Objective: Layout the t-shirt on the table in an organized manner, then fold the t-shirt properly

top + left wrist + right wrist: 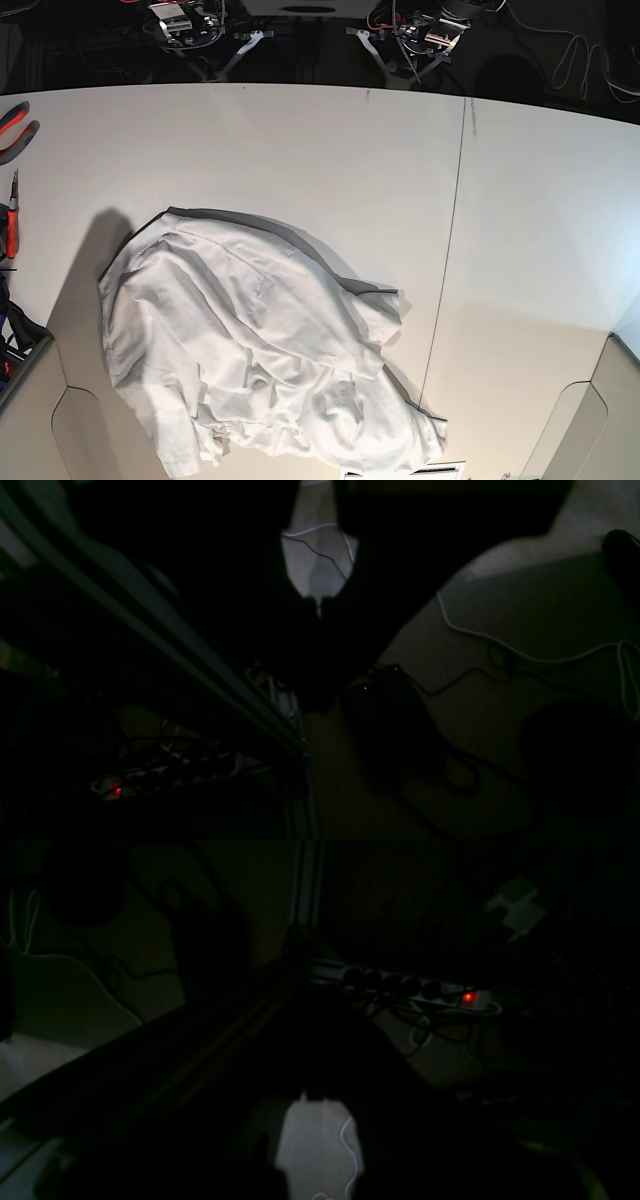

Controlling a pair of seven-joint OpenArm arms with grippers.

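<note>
The t-shirt [255,345] lies in a crumpled white heap on the front left part of the table [330,150], with greyish hems showing along its back and right edges. Neither gripper is over the table in the base view. Both wrist views are very dark and look down at the floor beyond the table. In the left wrist view my left gripper [320,602] is a black outline with its fingers meeting, holding nothing. My right gripper [314,1096] looks the same in the right wrist view, shut and empty. The t-shirt shows in neither wrist view.
Red-handled pliers [14,127] and a red screwdriver [11,225] lie at the table's left edge. A thin dark seam [455,230] runs across the right part of the table. On the floor are a power strip with a red light [467,998] and loose cables [500,647].
</note>
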